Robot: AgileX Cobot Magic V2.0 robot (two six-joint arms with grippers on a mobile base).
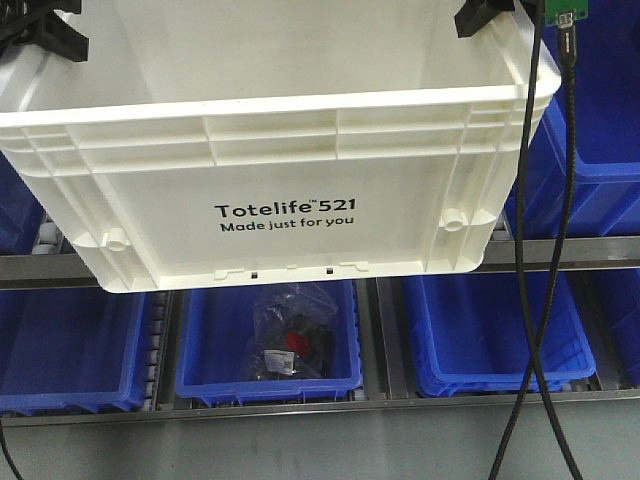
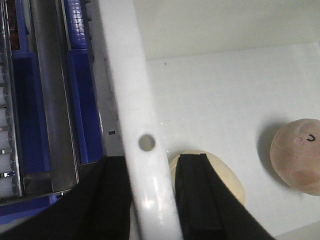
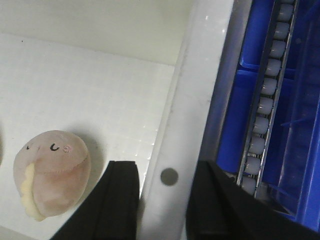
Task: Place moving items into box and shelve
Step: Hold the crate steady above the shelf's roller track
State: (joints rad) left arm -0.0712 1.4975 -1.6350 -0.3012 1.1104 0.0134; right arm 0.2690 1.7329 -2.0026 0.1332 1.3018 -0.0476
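Observation:
The white box [image 1: 280, 160], printed "Totelife 521", hangs tilted in the air in front of the shelf. My left gripper [image 2: 152, 165] is shut on the box's left rim [image 2: 127, 75], one finger inside and one outside. On the opposite rim [image 3: 200, 75], my right gripper [image 3: 167, 172] clamps the same way. Both show as black jaws at the box's top corners, the left gripper [image 1: 45, 35] and the right gripper [image 1: 490, 15]. Inside lie two moving items: a cream ball [image 2: 227, 180] partly behind my left inner finger, and a pink-brown ball [image 3: 52, 172] with a small face.
Behind and below the box, blue bins [image 1: 500, 330] stand on a metal shelf with roller rails [image 3: 265, 105]. The middle blue bin holds a clear bag of dark parts [image 1: 290, 335]. Black cables [image 1: 530, 300] hang down at the right.

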